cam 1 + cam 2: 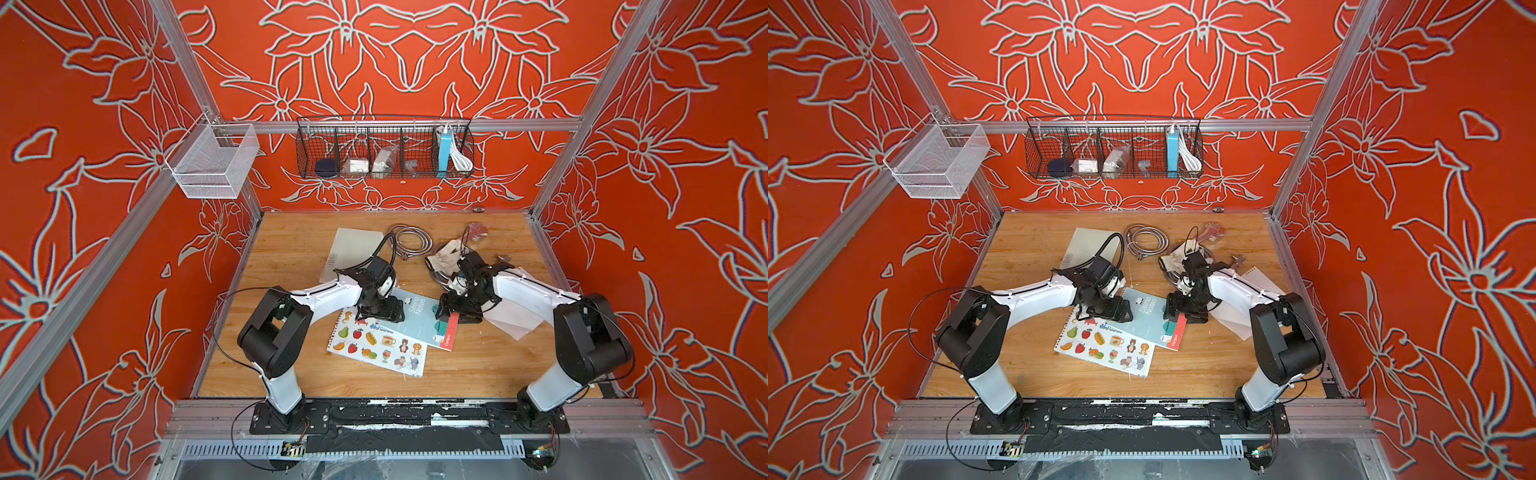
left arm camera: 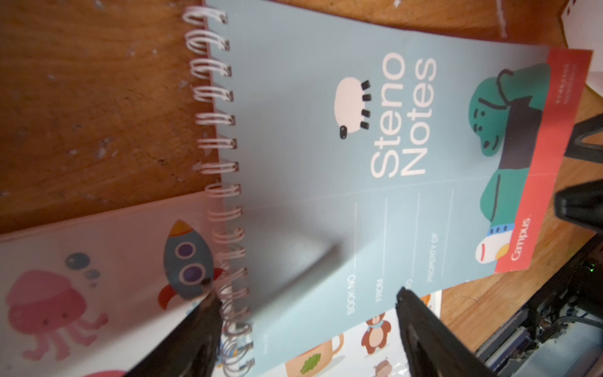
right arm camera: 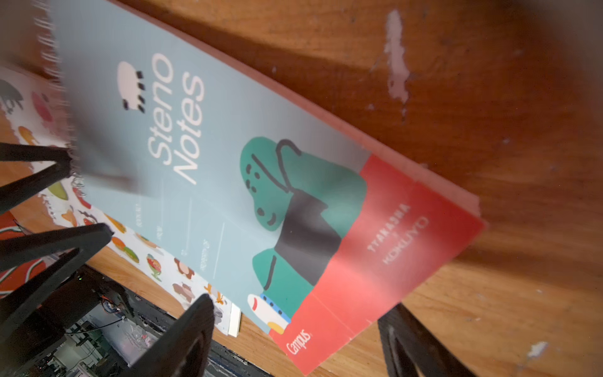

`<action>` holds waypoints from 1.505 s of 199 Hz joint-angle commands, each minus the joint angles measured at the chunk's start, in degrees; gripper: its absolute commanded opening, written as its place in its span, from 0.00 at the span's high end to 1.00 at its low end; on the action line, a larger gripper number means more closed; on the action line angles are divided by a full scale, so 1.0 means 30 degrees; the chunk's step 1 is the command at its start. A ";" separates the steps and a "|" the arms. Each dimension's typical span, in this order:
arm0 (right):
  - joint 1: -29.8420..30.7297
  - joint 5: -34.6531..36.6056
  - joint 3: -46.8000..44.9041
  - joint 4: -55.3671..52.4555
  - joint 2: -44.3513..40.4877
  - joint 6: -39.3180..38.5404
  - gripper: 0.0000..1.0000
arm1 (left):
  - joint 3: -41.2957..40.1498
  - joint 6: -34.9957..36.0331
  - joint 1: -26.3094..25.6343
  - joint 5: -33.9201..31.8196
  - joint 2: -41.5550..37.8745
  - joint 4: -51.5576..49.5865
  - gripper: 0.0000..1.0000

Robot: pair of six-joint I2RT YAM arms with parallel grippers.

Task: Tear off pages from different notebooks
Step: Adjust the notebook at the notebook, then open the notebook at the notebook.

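Only wrist views show left gripper (image 2: 305,293), right gripper (image 3: 298,305) spread wide, apparently astride Steno notebook (image 2: 293,81).

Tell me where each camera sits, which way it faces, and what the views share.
Both top views: overhead from the front, looking down on the table; left arm and right arm show whole.
Left wrist: on the left arm, looking past the open left gripper at the Steno Notes notebook's spiral edge.
Right wrist: on the right arm, looking past the open right gripper at its red strip.
Shared: all show that notebook; each wrist view catches the opposite gripper.
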 commanded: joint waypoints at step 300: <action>0.0448 -0.1002 -0.2822 0.1794 -0.0728 0.1238 0.09 | 0.0096 0.0099 -0.0338 0.0290 0.0600 0.0340 0.22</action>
